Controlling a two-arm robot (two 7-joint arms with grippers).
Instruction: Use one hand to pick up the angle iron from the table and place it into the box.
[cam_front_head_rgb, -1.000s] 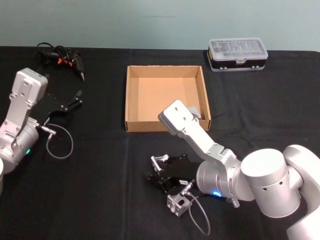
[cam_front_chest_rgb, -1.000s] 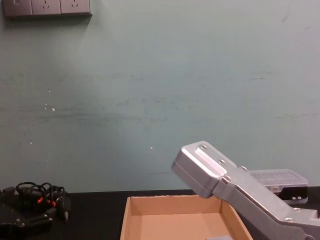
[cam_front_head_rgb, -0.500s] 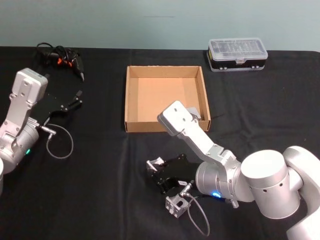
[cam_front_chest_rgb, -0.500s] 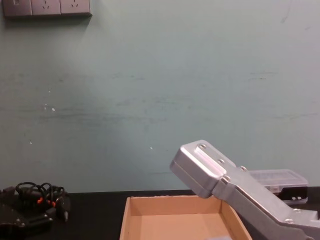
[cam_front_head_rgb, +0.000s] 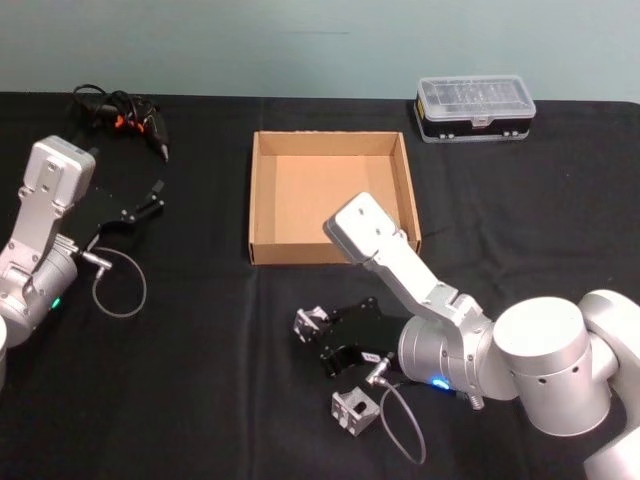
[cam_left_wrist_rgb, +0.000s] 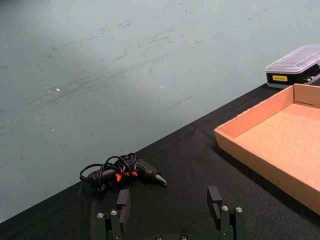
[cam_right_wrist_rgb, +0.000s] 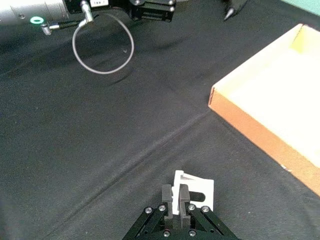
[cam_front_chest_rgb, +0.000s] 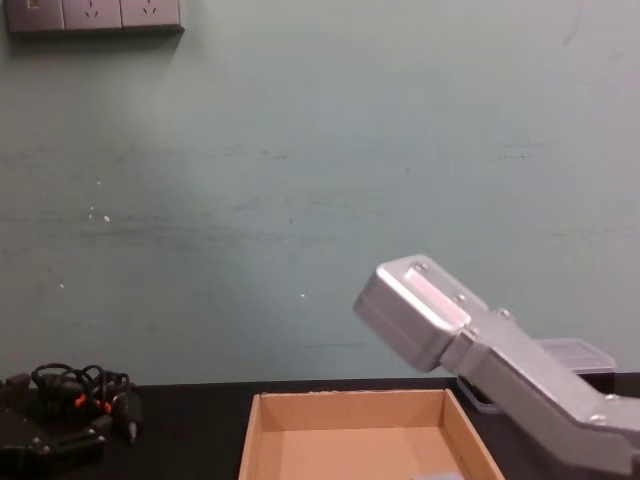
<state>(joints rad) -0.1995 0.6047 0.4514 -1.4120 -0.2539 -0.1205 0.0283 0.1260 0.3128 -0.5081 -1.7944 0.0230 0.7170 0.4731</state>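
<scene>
Right gripper pinching angle iron between box and table's front edge; left gripper spread wide, left edge

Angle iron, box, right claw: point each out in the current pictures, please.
angle iron (cam_right_wrist_rgb: 204, 188), right wrist view, on its flat white face.
box (cam_front_head_rgb: 300, 252), head view, on its front wall.
right claw (cam_right_wrist_rgb: 176, 194), right wrist view, midway between its fingertips, shut on the angle iron.
</scene>
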